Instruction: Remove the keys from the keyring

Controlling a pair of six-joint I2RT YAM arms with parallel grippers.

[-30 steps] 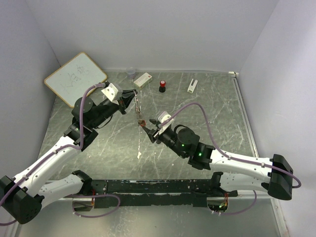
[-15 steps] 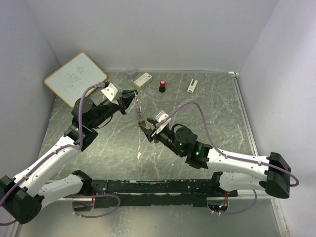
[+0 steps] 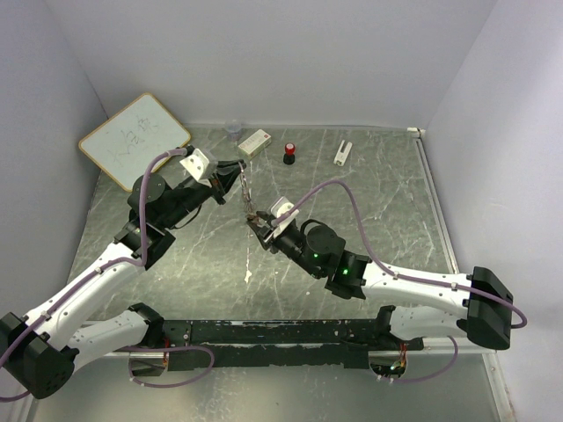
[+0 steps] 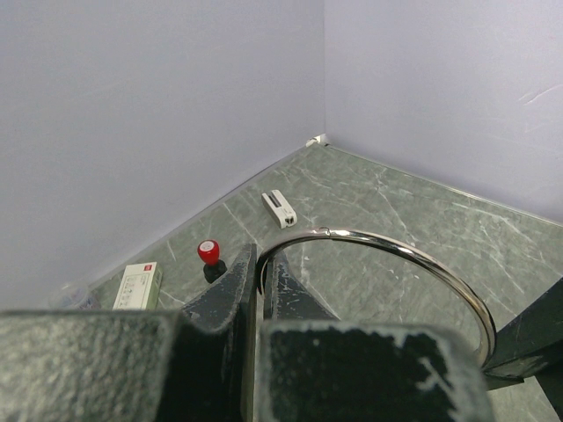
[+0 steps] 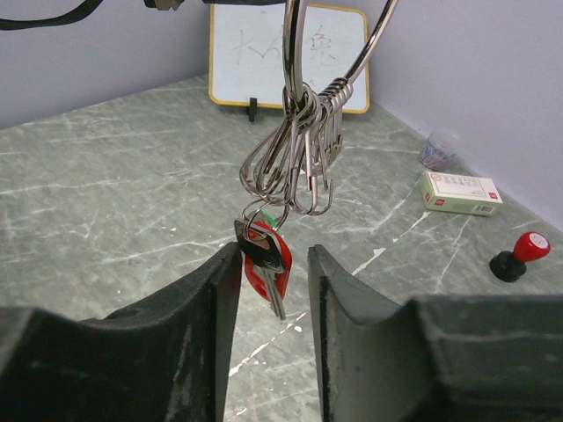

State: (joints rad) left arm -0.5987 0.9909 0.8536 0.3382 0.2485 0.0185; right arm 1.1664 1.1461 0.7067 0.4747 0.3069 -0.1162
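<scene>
Silver keyring (image 4: pixel 396 249) sits pinched in our left gripper (image 4: pixel 261 268); the keys (image 5: pixel 264 255) hang blade-down from it, between the parted fingers of our right gripper (image 5: pixel 274 268), the nearer arm.

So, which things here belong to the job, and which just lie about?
Job: thin silver wire keyring; small silver keys with red and green plastic heads.
Lying about: yellow-framed whiteboard; white cardboard box; black cylinder with red cap; small white plastic piece.

Lab test booth, plain walls (image 3: pixel 308 61), marble tabletop (image 3: pixel 400 211)
</scene>
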